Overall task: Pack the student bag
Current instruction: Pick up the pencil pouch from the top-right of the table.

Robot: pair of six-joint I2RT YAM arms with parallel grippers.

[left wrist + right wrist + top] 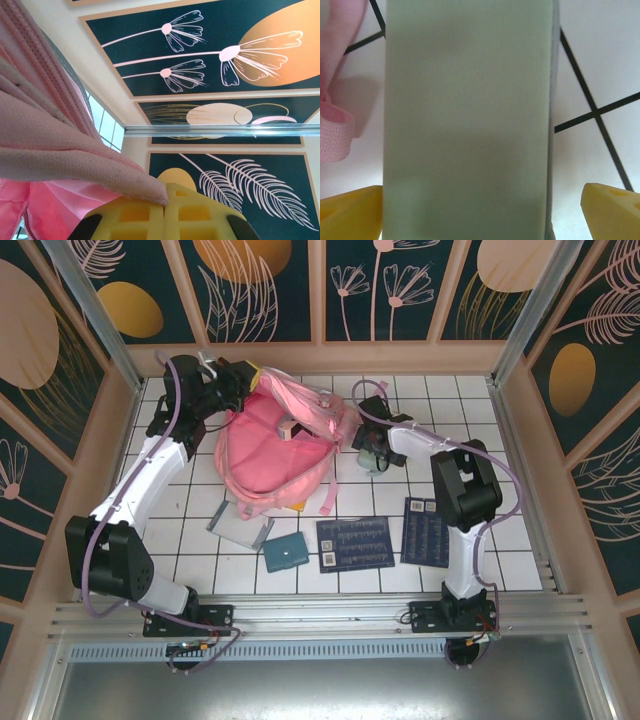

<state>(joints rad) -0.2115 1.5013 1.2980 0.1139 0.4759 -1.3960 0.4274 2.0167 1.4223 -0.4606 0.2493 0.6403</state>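
The pink student bag [268, 452] lies at the table's back left with its top held up. My left gripper [243, 380] is at that raised back edge. In the left wrist view the gripper [166, 200] is shut, and a fold of the bag's pink fabric [60, 150] is pinched between its yellow fingertips. My right gripper [372, 445] is just right of the bag, low over the table. It is open, and a pale green object [470, 125] stands between its fingers [350, 212] with a gap on the right side. A pink strap [337, 130] lies left of it.
In front of the bag lie a grey flat case [240, 525], a small teal notebook [285, 554] and two dark blue printed sheets [355, 543] [425, 532]. Wooden walls close in the white tiled table [520, 540]. There is bare tile at the right and back right.
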